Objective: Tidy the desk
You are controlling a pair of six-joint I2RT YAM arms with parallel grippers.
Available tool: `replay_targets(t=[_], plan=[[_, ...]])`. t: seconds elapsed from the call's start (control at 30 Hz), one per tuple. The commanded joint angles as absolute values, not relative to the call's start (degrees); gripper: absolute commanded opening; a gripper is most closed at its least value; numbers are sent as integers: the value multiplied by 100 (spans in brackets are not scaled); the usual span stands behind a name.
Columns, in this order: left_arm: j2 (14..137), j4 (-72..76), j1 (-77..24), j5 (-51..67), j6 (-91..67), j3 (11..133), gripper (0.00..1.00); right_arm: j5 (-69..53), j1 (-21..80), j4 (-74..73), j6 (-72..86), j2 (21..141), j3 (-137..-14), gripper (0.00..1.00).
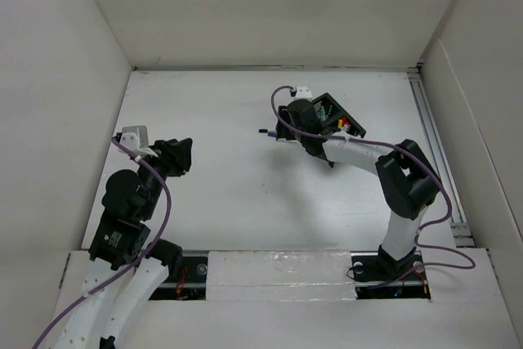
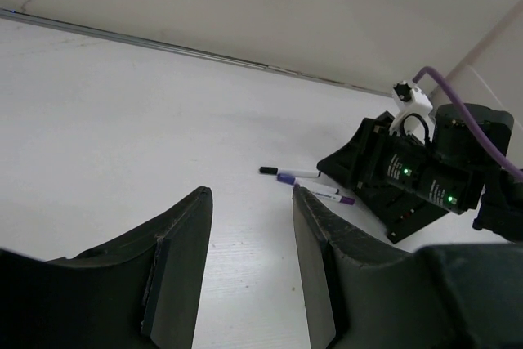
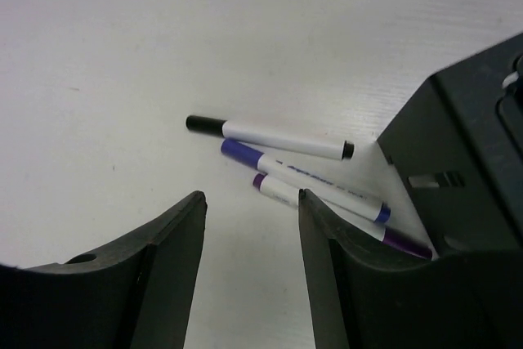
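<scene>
From above, the right gripper (image 1: 282,134) is hovering beside the markers (image 1: 267,131) on the desk (image 1: 229,202), which is spreading under both arms, with the left gripper (image 1: 181,155) well apart. The left wrist is showing its jaws apart and empty. The right wrist is showing parted, empty jaws, with the markers lying crosswise just ahead, slightly rightward.

3 plain white walls close in the white matte surface (image 1: 229,202): a back wall (image 1: 278,6), a left wall (image 1: 57,79) and a right wall (image 1: 482,120), all bare. A thin dark seam (image 1: 270,68) runs where the back wall meets the surface. A pale metal rail (image 1: 435,153) lies along the right edge. The light is even and soft, with only faint shadows.
</scene>
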State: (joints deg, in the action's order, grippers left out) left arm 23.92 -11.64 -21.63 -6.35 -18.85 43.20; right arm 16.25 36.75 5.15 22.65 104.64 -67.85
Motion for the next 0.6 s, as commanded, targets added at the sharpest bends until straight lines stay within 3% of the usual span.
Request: replay_targets(t=[0.0,0.33,0.57], plan=[[2566,-765,-2136,-879,-1635,4298,40,1294,3411,607,2241,10678,-7057,54],[2874,-772,-2136,-370,-1687,4333,42,730,3173,369,2417,10468,-7049,55],[2321,-852,-2514,-343,-1819,4377,44,888,3375,407,2452,10582,-7056,55]])
